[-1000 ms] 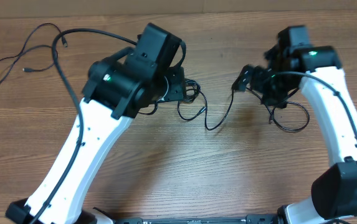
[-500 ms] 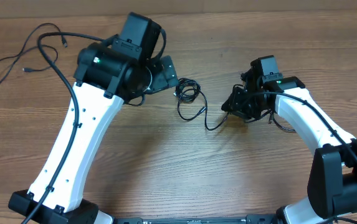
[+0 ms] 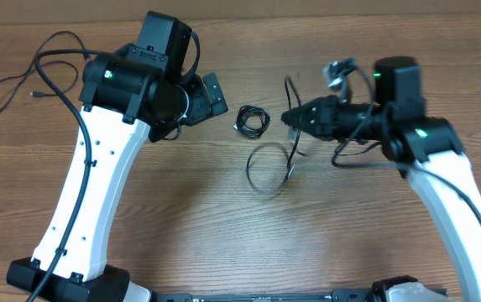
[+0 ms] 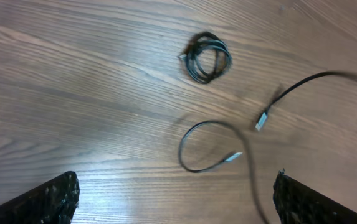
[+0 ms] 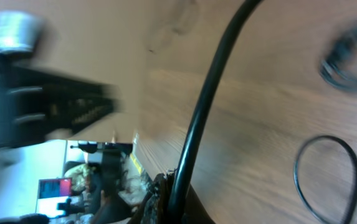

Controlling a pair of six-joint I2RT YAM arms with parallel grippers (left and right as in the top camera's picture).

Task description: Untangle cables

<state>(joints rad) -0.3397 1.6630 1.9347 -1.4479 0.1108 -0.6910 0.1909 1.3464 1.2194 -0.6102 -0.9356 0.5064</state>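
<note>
Two hands differ: the left hand is spread wide above the surface, while the right hand pinches a black cable, its loop curling beside a small coiled cable lying between the hands

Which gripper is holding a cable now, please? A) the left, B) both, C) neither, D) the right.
D: the right gripper is shut on a cable, while the left gripper stands open with nothing in it.
</note>
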